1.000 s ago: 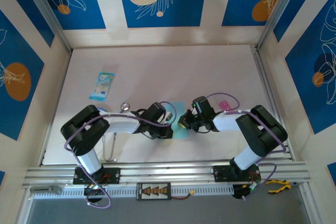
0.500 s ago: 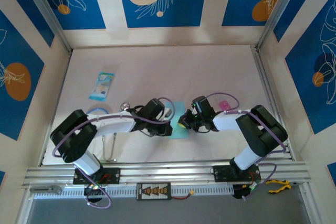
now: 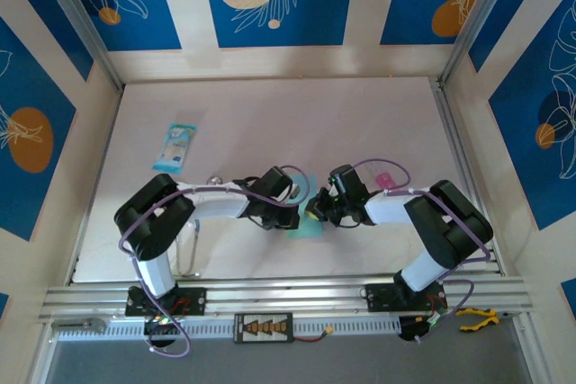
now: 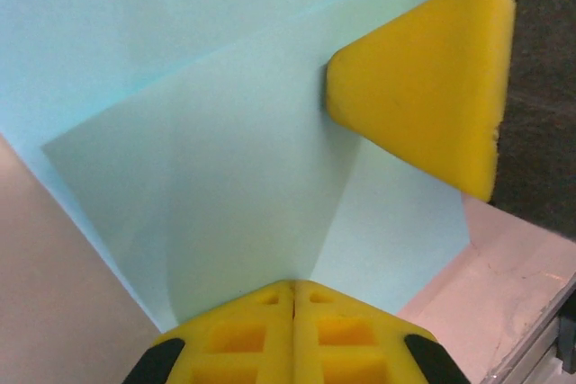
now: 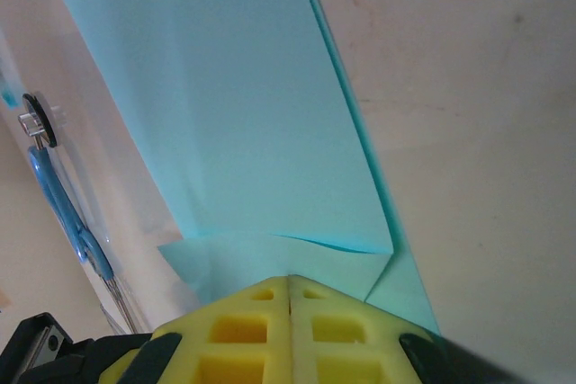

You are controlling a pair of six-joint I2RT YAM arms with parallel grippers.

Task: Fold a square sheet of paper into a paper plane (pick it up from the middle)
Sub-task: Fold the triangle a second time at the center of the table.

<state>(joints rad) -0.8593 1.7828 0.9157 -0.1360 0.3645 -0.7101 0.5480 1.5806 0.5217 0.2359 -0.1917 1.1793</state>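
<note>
Blue walls with white leaves and orange dots stand around a pale, flat table (image 3: 360,123). Near the front edge, in the middle, lies the thin, light-blue square paper (image 3: 306,227). It is partly folded, and the wrist views show creases and a flap lying on top. I think it is not a pointed plane yet.

The paper sits right between the two arms. The left gripper (image 3: 290,208) meets it from the left and the right gripper (image 3: 315,208) from the right, so both are just as near. Its long way runs from the front of the table toward the back, across the line between the grippers.

Both grippers have their yellow foam fingers pressed tight together, with the tips resting on the paper. I cannot tell if any paper is pinched inside. In the left wrist view, a crease runs from the left tips up to the right gripper's yellow pad (image 4: 423,87).

I think the next push should go along that crease, or the sheet may slip.

A small blue-and-white flat packet (image 3: 175,146) lies well apart on the far left. I cannot tell what is in it. A blue stethoscope lies to the left of the paper.
</note>
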